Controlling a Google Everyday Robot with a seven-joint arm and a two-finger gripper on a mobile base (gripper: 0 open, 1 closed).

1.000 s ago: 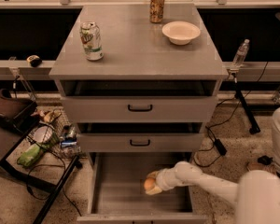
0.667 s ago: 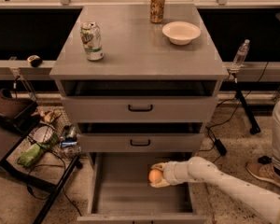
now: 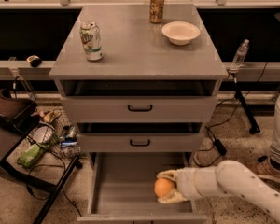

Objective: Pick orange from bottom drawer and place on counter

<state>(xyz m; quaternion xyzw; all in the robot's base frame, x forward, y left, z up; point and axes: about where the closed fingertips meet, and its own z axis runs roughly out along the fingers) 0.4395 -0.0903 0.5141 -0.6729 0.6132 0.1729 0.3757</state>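
The orange is a small round fruit held between the two pale fingers of my gripper, above the right part of the open bottom drawer. The gripper is shut on it, one finger above and one below. My white arm comes in from the lower right. The drawer's grey floor is otherwise bare. The grey counter is the cabinet's flat top, well above the gripper.
On the counter stand a green-and-white can at the left, a tan-and-orange can at the back and a white bowl at the right. Two upper drawers are slightly open. Clutter and cables lie left of the cabinet.
The gripper has lifted the orange off the drawer floor and the arm has drawn back slightly to the right.
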